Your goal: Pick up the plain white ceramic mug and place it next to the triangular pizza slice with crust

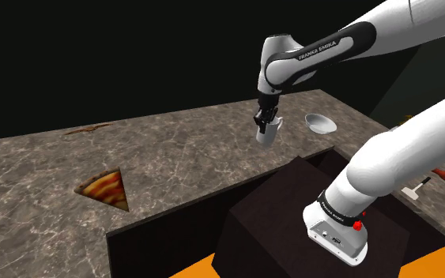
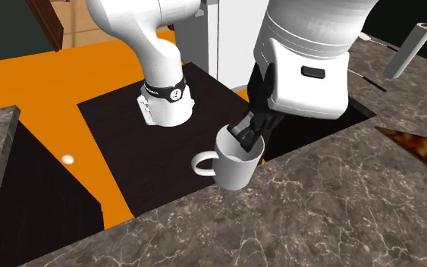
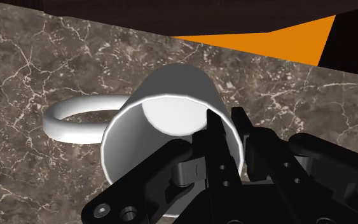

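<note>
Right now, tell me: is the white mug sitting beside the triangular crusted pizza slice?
No: the white mug, gripped in the black claw, is far across the counter from the pizza slice.

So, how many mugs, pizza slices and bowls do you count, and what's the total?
Mug: 1
Pizza slice: 1
Bowl: 1
Total: 3
</note>
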`<state>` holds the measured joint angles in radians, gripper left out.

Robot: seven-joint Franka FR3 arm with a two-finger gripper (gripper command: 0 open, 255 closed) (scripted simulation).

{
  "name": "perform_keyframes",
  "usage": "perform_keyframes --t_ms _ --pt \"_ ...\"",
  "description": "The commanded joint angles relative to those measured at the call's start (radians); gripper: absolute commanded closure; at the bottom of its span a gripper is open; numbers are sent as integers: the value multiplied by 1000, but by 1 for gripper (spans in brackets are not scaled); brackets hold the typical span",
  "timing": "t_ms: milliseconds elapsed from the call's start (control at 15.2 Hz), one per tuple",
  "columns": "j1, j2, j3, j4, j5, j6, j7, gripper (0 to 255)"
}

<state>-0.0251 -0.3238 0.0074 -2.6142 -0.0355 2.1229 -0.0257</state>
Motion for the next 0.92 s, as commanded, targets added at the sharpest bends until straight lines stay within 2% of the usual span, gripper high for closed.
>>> perform_keyframes --t_ms 0,264,858 --pt "0 -18 0 12 1 -31 -1 255" --pt "1 -45 0 35 2 -81 -3 255" --pt "107 114 142 194 80 -81 199 255"
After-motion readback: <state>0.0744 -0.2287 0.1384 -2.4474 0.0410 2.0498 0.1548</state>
